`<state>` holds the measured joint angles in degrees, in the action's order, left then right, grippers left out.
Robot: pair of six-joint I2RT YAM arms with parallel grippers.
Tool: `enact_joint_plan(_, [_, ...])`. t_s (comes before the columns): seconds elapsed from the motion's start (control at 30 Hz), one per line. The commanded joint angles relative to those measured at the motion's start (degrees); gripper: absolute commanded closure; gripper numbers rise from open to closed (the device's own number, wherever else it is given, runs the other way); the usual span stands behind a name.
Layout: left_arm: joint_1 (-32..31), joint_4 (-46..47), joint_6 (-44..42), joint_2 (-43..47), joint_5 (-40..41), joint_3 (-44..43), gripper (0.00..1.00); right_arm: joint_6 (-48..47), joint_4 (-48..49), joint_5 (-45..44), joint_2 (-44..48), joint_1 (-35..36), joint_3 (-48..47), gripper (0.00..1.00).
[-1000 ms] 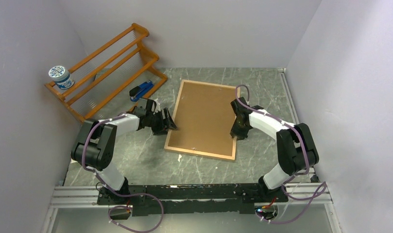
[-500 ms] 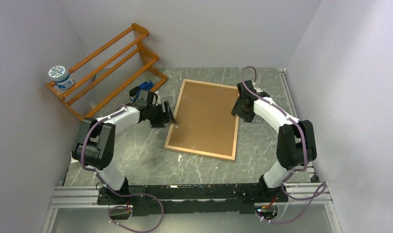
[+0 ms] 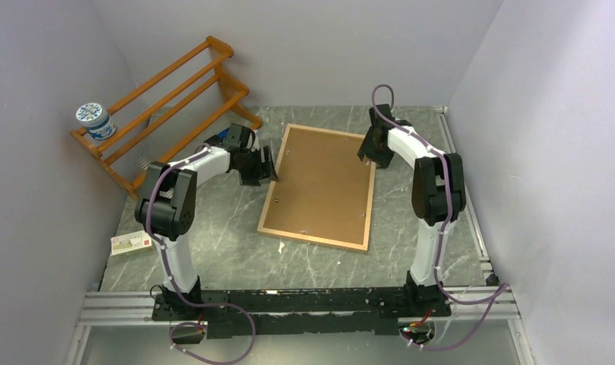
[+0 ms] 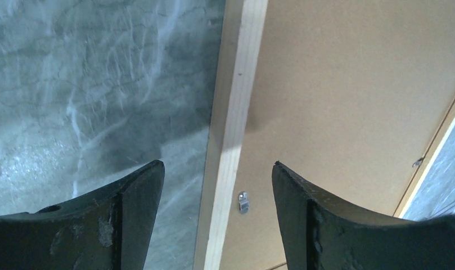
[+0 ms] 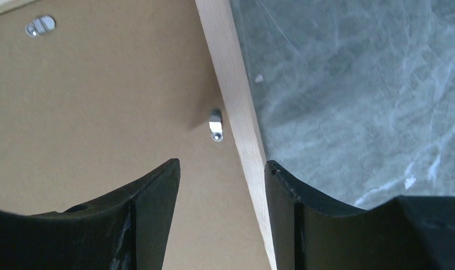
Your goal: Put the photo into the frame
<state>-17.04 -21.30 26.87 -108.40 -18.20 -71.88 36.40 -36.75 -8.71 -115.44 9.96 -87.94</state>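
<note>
Currently the left claw [image 4: 216, 166] is straddling, released, the left long rail of the frame [image 3: 313, 238] and the equally released right claw [image 5: 221, 163] its right rail, the frame lying back-up on the counter [image 3: 228, 243], long axis running away from the bases, photo nowhere showing.

Frame [image 3: 319, 186] lies flat mid-table, backing board [image 3: 319, 171] filling it: low obstacle, open air above.
Left gripper [image 3: 266, 163] at frame's 9 o'clock edge, jaws spread astride wood border, gap each side.
Right gripper [image 3: 367, 152] at 2 o'clock edge, jaws spread likewise.
Small metal clips [image 4: 243, 201] stick up just inside border.
Slatted rack [image 3: 167, 99] with cup [image 3: 93, 122] at 10 o'clock, close behind left arm: tight passage.
Small flat box [image 3: 131, 242] at 8 o'clock by left wall.
Open tabletop [image 3: 236, 251] at 6 to 7 o'clock.
Right arm fills 3 o'clock strip.
</note>
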Motion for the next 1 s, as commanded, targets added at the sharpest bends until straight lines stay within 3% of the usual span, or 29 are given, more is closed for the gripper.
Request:
enact_joint_plan(0.0, [0.52,-1.84,-1.84,-1.98,1.1,-3.55,0.25,-0.28,-2.62,-3.43,-3.34,-0.18,-6.39,0.4])
enact_joint_plan(0.47, [2.01,-0.65,-1.65,-4.31,-0.23,-3.61,0.25,-1.13,-3.72,-5.17,-8.48,-0.29,-8.58,0.47])
enact_joint_plan(0.97, [2.05,1.23,-0.83,-4.98,-2.57,-1.64,0.25,-1.5,-1.73,-1.86,-7.31,-1.3,-6.17,0.77])
